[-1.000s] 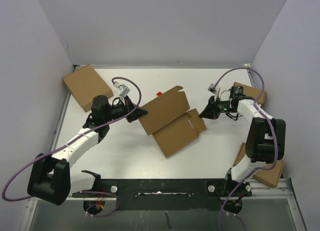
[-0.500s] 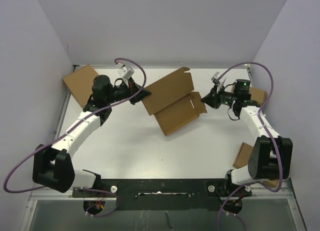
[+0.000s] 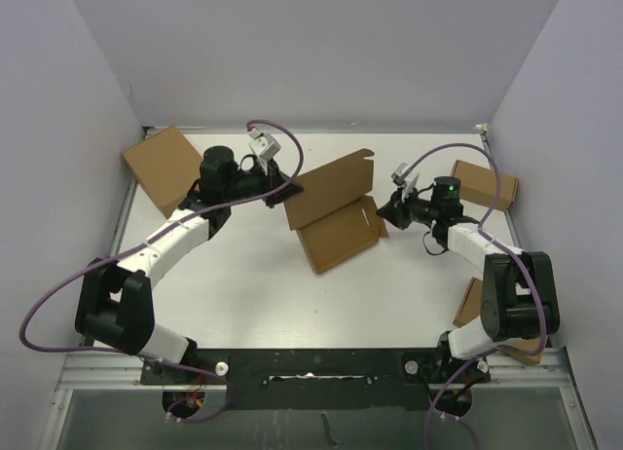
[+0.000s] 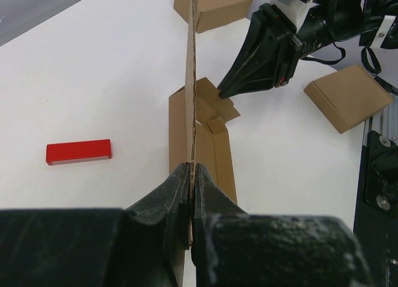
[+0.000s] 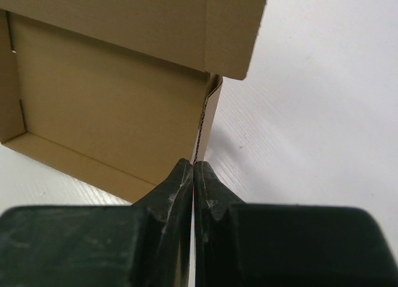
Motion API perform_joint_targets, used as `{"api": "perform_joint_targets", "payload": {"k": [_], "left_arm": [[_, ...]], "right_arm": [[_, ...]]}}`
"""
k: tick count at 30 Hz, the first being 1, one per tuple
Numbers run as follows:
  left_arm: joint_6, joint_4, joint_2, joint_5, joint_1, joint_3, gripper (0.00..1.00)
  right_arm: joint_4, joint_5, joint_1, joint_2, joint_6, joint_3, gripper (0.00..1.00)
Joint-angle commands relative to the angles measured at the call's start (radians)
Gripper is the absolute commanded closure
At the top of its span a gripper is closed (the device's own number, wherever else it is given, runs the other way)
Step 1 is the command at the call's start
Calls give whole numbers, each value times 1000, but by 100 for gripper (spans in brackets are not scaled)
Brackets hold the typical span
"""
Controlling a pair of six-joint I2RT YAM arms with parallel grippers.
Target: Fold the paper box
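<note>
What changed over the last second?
The left gripper, pinching the paper box, carried it farther back on the table and kept its lid panel upright. The right gripper followed leftward, pinching the side flap. Both stayed shut; the spare boxes have not moved.

White table (image 3: 255, 296); pale lavender walls (image 3: 321, 51) on three sides; even light.

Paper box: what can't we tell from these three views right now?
- Small red block: missing from top view, hidden behind the raised panel of the paper box.
- Panel face: left wrist view has it edge-on in the left gripper.
- Right gripper: right wrist view, shut fingers hide whether they pinch the side wall or only touch it.
- Near-right ready-made box: top view, mostly under the right arm.
</note>
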Motion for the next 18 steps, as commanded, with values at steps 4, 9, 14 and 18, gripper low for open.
{"api": "perform_joint_targets", "payload": {"k": [4,9,14,18], "left_arm": [[28,68,-12,11,-28,16,100],[33,84,-14,28,-29,5,100],[33,92,-15,37,-28,3,100],[34,93,-19,37,-27,-1,100]], "right_arm": [[-31,-209,31,31,36,49,100],[-65,-226,16,72,77,90,100],[-103,-278,-34,128,114,141,89],[-170,-331,-56,158,96,186,78]]}}
